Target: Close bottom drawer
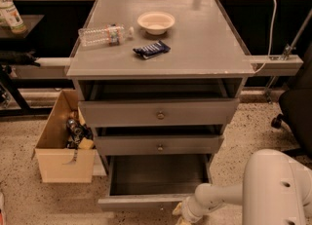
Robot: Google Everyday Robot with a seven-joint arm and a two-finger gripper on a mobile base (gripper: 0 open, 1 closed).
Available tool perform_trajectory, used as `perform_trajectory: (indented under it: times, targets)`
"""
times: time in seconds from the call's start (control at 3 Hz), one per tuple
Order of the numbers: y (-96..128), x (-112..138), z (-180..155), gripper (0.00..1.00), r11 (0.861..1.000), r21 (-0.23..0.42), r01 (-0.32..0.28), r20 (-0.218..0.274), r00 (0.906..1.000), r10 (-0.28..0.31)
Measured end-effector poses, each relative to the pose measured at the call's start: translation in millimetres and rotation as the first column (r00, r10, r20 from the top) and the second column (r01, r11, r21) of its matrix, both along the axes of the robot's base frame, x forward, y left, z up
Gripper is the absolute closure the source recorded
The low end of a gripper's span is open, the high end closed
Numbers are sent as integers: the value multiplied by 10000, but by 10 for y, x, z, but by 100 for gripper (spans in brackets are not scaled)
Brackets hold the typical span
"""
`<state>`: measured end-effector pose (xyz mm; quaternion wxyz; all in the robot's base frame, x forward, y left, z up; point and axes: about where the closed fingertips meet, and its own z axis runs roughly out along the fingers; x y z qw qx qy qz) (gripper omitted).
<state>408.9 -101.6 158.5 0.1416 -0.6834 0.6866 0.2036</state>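
The bottom drawer [156,175] of the grey cabinet stands pulled well out, its flat grey inside showing and its front edge [141,202] low in the view. Its knob is not visible. My gripper [181,214] is at the end of the white arm, right at the drawer's front edge toward its right side, at the bottom of the view. The middle drawer [159,144] and the top drawer [159,113], each with a small round knob, stand slightly out above it.
On the cabinet top [204,44] lie a white bowl [156,22], a dark snack packet [151,49] and a plastic bottle [104,34] on its side. A cardboard box [63,141] with items stands on the floor to the left. A black chair [297,112] is at right.
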Motion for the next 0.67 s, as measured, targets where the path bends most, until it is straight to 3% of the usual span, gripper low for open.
perform_trajectory:
  times: [0.33, 0.67]
  targets:
    - [-159, 245, 42, 69, 9987, -430, 275, 490, 9985, -254]
    - [-257, 469, -15, 92, 9957, -816, 436, 657, 9971, -383]
